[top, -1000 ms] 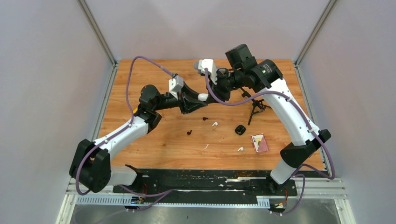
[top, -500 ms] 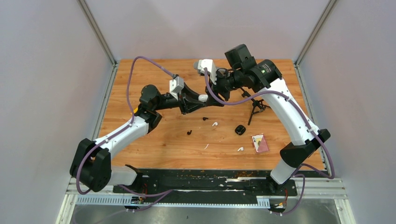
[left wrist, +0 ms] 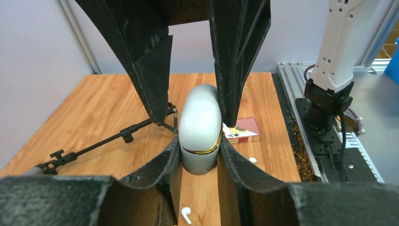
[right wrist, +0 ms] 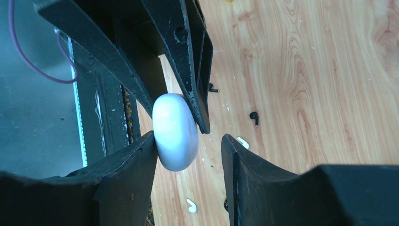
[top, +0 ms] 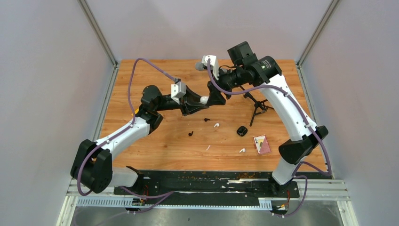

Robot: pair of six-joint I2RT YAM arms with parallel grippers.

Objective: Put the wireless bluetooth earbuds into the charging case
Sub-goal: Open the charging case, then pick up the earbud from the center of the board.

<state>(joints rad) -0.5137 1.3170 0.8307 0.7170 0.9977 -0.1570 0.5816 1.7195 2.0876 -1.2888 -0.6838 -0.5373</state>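
My left gripper [top: 202, 100] is shut on a white charging case [top: 204, 99] with a gold seam [left wrist: 200, 127] and holds it above the table. My right gripper [top: 216, 94] is open around the case's top. In the right wrist view one of its fingers [right wrist: 139, 157] touches the case [right wrist: 175, 132] and the other stands apart. On the table lie two black earbuds [top: 207, 119] [top: 190, 133] and two white earbuds [top: 216, 125] [top: 242, 150]. A white earbud [left wrist: 186, 215] shows below the case in the left wrist view.
A small black case [top: 242, 131] lies right of the earbuds. A red card box [top: 261, 144] sits near the right front. A black mini tripod [top: 256, 106] lies behind them. A thin white sliver [top: 207, 147] lies on the wooden table [top: 155, 146].
My right arm has shifted a little toward the far side, its gripper staying at the case. My left gripper with the case has barely moved. The earbuds lie as before.
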